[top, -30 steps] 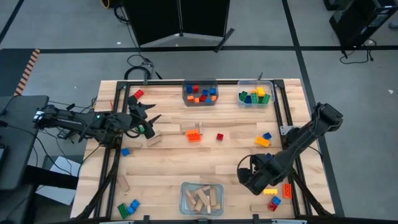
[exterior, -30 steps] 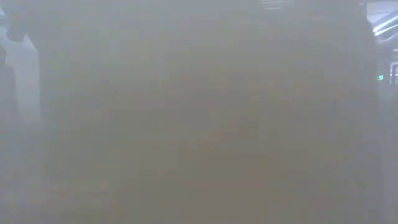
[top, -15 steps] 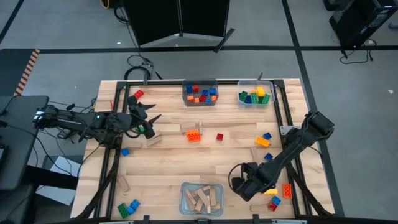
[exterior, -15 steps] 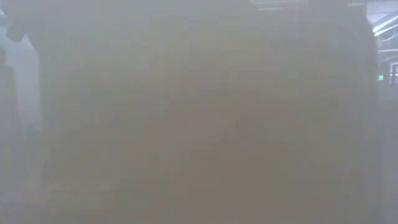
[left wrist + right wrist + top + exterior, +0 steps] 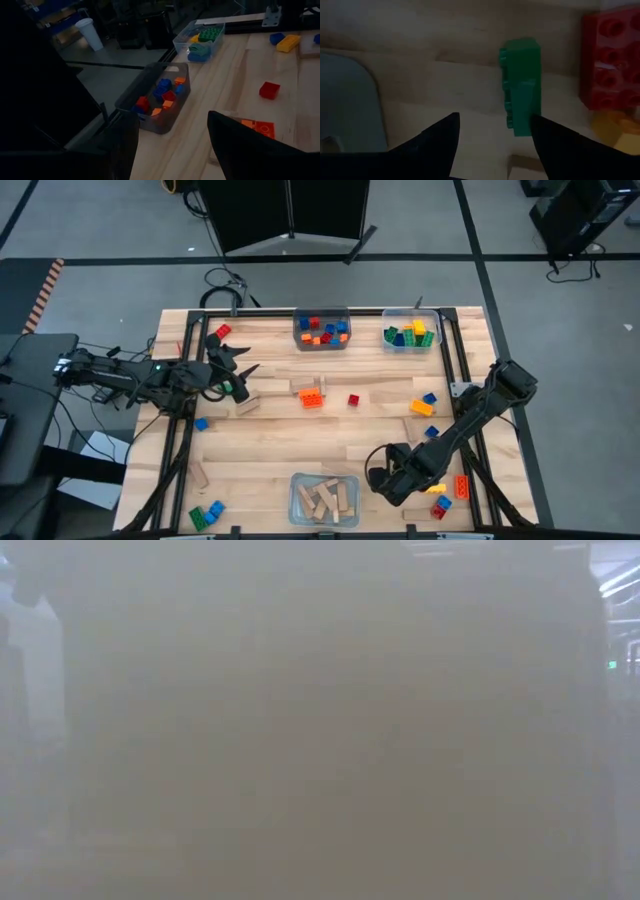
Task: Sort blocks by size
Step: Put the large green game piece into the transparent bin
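While the right gripper hangs open and empty, a green block lies just ahead.
Its far finger sits close to the block's side; descending so could knock it toward the red block. Left gripper waits open.

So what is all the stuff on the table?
Clear bins: three; two at the far edge, one at the near edge.
Small bricks: many, red, blue and orange, in the far left bin.
Bigger bricks: several, green, yellow and blue, in the far right bin.
Wooden blocks: several, tan, in the near bin.
Loose bricks: about a dozen, mixed colours, scattered on the table.
Green brick: one, ahead of the right fingers.
Left gripper: open, far left.
Right gripper: open, near right.
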Controlling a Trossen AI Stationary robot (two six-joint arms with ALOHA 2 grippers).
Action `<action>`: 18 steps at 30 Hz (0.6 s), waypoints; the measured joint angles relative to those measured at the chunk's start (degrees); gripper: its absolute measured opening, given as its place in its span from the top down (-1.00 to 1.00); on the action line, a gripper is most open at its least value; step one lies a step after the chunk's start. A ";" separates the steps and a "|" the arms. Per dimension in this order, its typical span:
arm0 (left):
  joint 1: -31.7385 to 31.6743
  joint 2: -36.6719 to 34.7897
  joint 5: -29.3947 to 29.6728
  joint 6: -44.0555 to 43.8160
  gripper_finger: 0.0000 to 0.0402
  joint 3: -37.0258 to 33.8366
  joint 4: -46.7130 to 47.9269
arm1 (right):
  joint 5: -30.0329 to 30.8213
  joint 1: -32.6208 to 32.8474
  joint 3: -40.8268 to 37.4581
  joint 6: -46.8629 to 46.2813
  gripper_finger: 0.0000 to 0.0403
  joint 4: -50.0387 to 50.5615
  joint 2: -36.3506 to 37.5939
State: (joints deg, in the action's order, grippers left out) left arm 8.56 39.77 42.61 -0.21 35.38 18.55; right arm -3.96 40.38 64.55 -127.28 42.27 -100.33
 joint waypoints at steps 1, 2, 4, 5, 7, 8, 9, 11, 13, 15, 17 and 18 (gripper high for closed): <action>0.00 0.00 0.00 0.00 -0.20 0.00 0.01 | 0.28 0.00 0.00 0.00 -0.28 0.09 0.06; 0.00 0.00 0.00 0.00 -0.20 0.00 -0.08 | 0.28 0.00 0.00 0.00 -0.27 0.40 0.06; 0.00 0.00 0.00 0.01 -0.20 0.00 -0.68 | 0.26 0.00 -0.02 -0.02 -0.26 1.08 0.06; 0.00 0.00 0.00 0.00 -0.20 0.00 -1.20 | 0.26 0.00 0.00 -0.02 -0.26 1.02 0.06; 0.02 -0.02 0.02 0.00 -0.20 0.00 -1.55 | 0.19 0.00 0.00 -0.02 -0.25 0.91 0.06; 0.00 0.00 0.02 0.00 -0.20 0.00 -1.64 | 0.12 -0.04 -0.02 -0.02 -0.25 0.44 0.18; 0.00 0.00 0.02 0.00 -0.20 0.00 -1.76 | 0.13 -0.12 -0.01 -0.02 -0.25 -0.23 0.37; 0.00 -0.01 0.02 0.00 -0.20 0.00 -2.00 | 0.15 -0.28 0.02 -0.02 -0.25 -0.93 0.59; 0.00 0.00 0.02 0.00 -0.20 0.00 -2.05 | 0.17 -0.33 0.00 0.00 -0.26 -0.86 0.69; 0.00 0.00 0.02 0.00 -0.20 0.00 -2.05 | 0.50 -0.33 0.00 -0.01 -0.26 -0.71 0.84; 0.00 -0.01 0.02 0.00 -0.20 0.00 -2.13 | 1.33 -0.33 0.00 -0.01 -0.25 -0.23 1.01; 0.00 -0.02 0.02 0.00 -0.20 0.00 -2.34 | 1.35 -0.33 0.02 -0.02 -0.25 0.04 1.02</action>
State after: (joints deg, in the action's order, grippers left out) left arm 8.56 39.75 42.63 -0.21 35.38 16.21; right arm -2.61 40.05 64.58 -127.31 42.31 -99.31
